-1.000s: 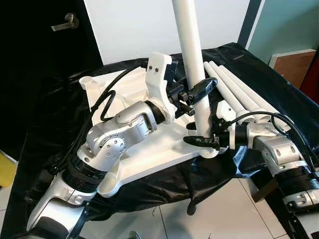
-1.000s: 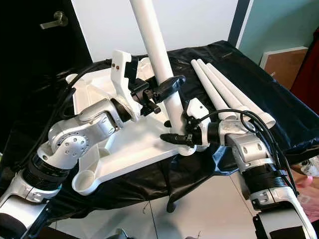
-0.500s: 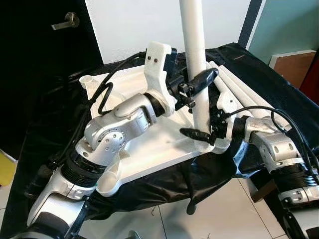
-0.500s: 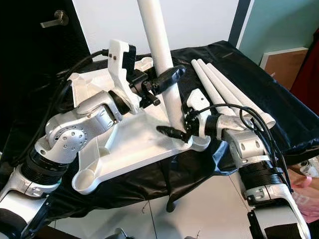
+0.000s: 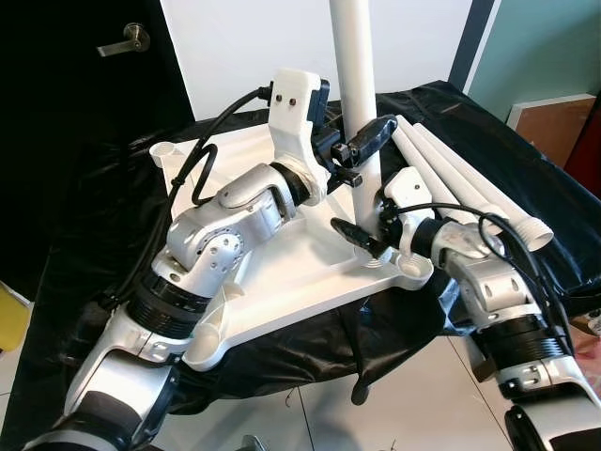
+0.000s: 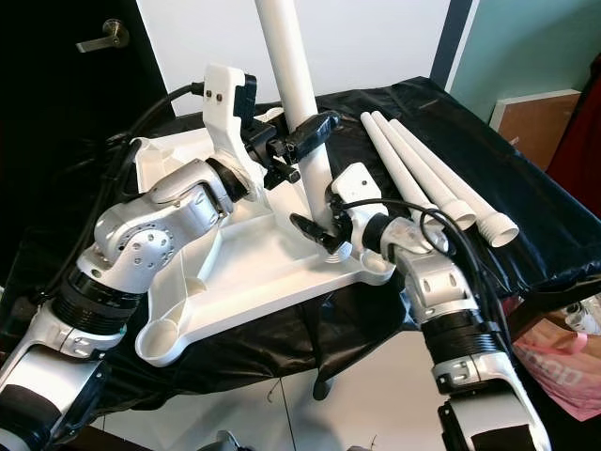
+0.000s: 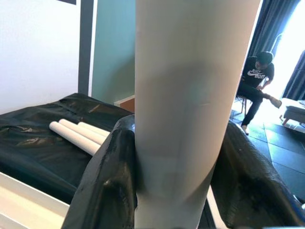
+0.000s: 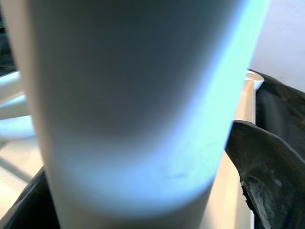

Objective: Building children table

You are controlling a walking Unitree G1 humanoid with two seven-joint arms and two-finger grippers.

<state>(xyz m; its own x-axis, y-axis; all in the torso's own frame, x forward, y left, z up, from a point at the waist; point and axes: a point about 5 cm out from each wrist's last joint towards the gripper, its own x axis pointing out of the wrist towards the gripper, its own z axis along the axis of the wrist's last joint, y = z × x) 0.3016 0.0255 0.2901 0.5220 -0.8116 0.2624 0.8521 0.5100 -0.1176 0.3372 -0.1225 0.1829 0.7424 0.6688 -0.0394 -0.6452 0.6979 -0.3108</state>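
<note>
Two grippers clamp one upright white table leg point(image 5: 355, 113) over the upturned tabletop point(image 5: 282, 272) on the black-draped surface: the left gripper point(image 5: 362, 143) steadies it higher up, the right gripper point(image 5: 362, 235) pinches its base, probably to seat it in the near-right corner socket. Three spare legs point(image 6: 427, 178) lie to the right. In the left wrist view, black fingers point(image 7: 107, 181) hug the leg. In the right wrist view, it looms close, one finger point(image 8: 267, 171) beside it.

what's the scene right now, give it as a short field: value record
work surface: black-covered table
tabletop: white, upside down
upright leg: white tube held near tabletop's corner socket
left gripper: shut on upright leg, higher up
right gripper: shut on upright leg, near its base
spare legs: three white tubes lying on table
person: seated in background
</note>
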